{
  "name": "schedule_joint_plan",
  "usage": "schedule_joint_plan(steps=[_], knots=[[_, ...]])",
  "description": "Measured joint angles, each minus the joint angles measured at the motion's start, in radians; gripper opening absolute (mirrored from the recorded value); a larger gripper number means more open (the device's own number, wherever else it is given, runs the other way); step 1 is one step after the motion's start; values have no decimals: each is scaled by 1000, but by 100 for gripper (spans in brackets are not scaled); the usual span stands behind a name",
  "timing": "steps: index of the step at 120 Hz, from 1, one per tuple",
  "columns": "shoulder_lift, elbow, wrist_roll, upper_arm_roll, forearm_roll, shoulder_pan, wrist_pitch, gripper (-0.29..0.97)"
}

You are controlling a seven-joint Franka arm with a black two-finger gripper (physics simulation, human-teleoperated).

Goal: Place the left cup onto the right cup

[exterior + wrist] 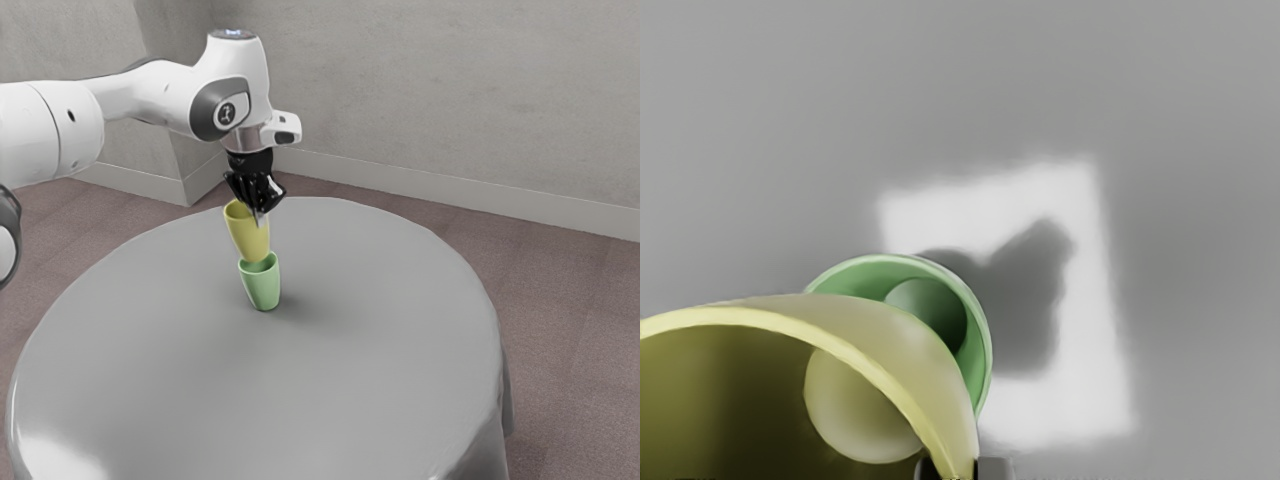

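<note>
Standing beside the round grey tabletop (380,340), one observes the white arm (120,100) reaching in from the exterior view's left, its black end effector (262,212) pointing downward over the middle of the surface.

Item 1: the end effector is clamped on the yellow cup (248,232). The fingers pinch the cup's wall at the rim, on the side toward the exterior view's right.

Item 2: the yellow cup is held mouth-up and clear of the tabletop. It leans, its rim tipped toward the exterior view's left and its base angled down toward the right.

Item 3: the green cup (262,285) stands upright on the tabletop, directly beneath the yellow cup. The yellow cup's base meets the green cup's mouth. How far it sits inside cannot be confirmed from the exterior view.

Item 4: in the wrist view, the yellow cup (720,400) appears large and close under the hand, its curved rim crossing in front of the green cup (975,340). The part of the green cup's opening farther from the hand remains visible beyond the yellow wall.

Item 5: on the tabletop (790,120) beyond the cups lies a bright rectangular patch of light (1090,300), with a dark shadow (1030,290) across it next to the green cup.

Item 6: a brownish floor (570,320) and plain grey walls (450,80) surround the table.
</note>
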Motion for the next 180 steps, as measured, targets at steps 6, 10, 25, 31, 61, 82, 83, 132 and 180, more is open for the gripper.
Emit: schedule_joint_plan(steps=[6,10,25,31,61,82,83,132,180], knots=[[1,0,-4,0,0,0,0,-11],[2,0,-7,0,0,0,0,-11],[7,0,-16,0,0,0,1,-11],[9,0,-19,0,1,0,2,-11],[28,1,-31,0,1,1,10,-11],[30,2,-37,0,1,2,13,-10],[30,2,-37,0,1,2,13,-10],[33,2,-42,0,-3,2,15,21],[36,2,-41,0,-3,2,15,54]])
